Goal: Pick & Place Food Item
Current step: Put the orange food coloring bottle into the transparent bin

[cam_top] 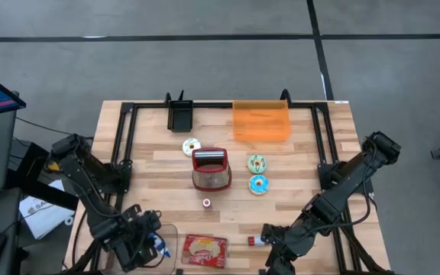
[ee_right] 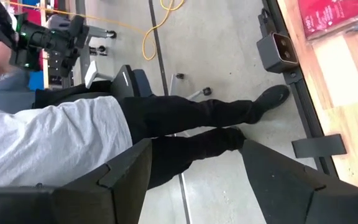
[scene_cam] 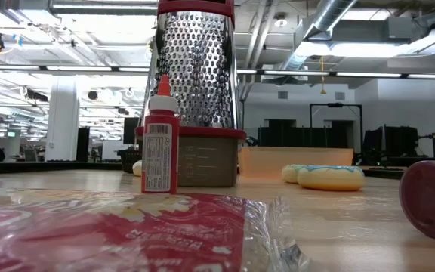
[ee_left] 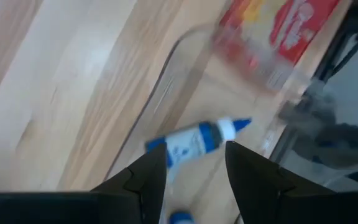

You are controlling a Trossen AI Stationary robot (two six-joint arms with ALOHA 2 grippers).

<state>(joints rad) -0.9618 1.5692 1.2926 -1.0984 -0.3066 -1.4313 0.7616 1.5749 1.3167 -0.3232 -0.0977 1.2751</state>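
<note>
My left pincer [cam_top: 145,246] hangs over the near left corner of the wooden slatted counter [cam_top: 312,164], its fingers [ee_left: 143,180] partly spread and holding nothing. Just ahead of those fingertips a small blue squeeze bottle with a white cap [ee_left: 196,139] lies on its side on a clear plastic sheet [ee_left: 185,74]; the fingers do not touch it. To the right of that pincer, close by, lies a flat red plastic-wrapped food packet [cam_top: 205,250]. Beyond the packet, toward the counter's middle, a small red bottle [scene_cam: 161,143] stands upright before a metal box grater with a red rim [cam_top: 211,168]. My right pincer [cam_top: 275,256] waits at the near edge right of the packet, spread wide and empty, pointing off the counter toward a person in black trousers [ee_right: 185,127].
</note>
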